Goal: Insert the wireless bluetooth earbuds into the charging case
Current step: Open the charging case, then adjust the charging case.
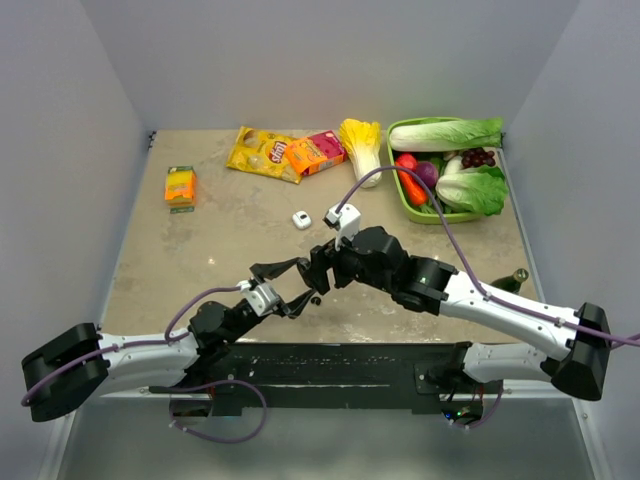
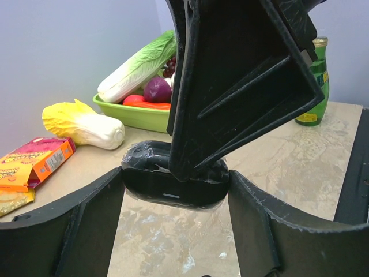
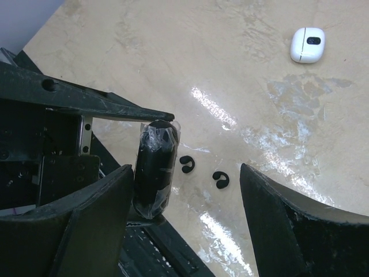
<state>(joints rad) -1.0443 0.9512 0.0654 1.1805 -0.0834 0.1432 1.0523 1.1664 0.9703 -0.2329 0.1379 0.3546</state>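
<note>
Left gripper (image 2: pixel 176 199) clamps the black case (image 2: pixel 164 183) steady so the open-jawed right gripper (image 3: pixel 187 179) can close on it too.

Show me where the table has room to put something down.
Bare: the left side, from the orange box to the white case. Crowded: the far edge with snack packs and green basket, and the middle, around the arms and black earbuds.

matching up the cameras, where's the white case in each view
top external: white case on the table, centre, just beyond where the arms meet
left wrist: not in it
right wrist: top right, on the table
shared landmark: black case, centre of left wrist, left of centre in right wrist; lost where the arms meet from above
</note>
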